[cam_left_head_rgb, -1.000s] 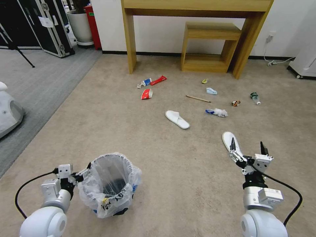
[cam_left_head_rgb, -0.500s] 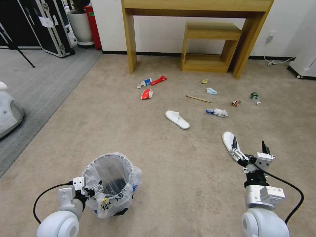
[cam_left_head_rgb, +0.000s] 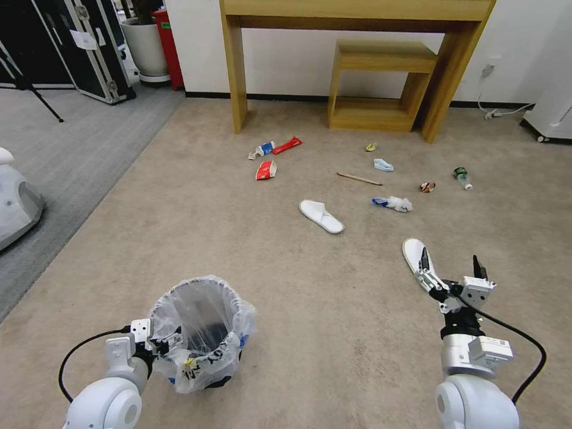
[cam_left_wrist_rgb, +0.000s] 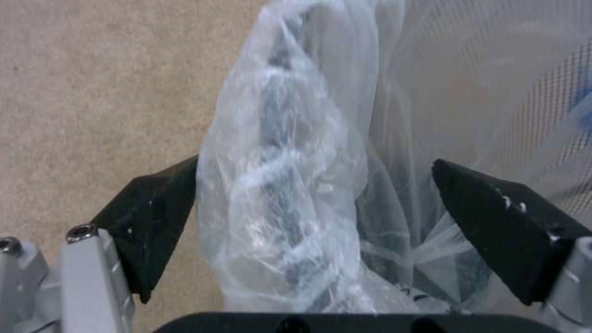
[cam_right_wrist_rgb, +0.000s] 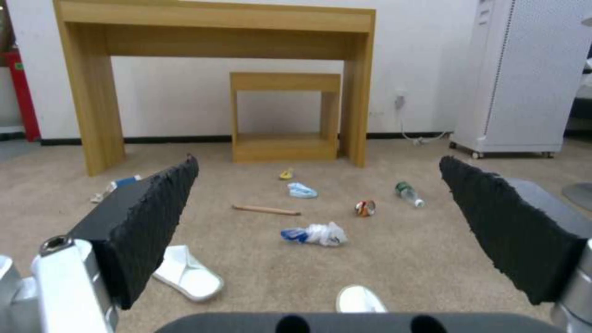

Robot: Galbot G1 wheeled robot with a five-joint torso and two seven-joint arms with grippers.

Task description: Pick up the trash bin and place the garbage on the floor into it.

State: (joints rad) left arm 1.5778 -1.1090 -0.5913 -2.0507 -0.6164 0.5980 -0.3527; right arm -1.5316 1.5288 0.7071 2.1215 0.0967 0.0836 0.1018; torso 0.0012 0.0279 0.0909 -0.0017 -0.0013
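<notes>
Bin point(cam_left_head_rgb: 202, 333) on carpet point(cam_left_head_rgb: 238, 238), its bagged rim between the spread fingers of the left gripper point(cam_left_wrist_rgb: 314, 222). Right gripper point(cam_left_head_rgb: 450, 269), fingers apart, above a white slipper point(cam_left_head_rgb: 412, 250); litter scattered beyond.

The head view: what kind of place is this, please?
Probably an office or lab room staged for testing. The beige carpet floor carries scattered garbage, a bare wooden desk stands against the white wall, and black equipment cases wait nearby.
</notes>
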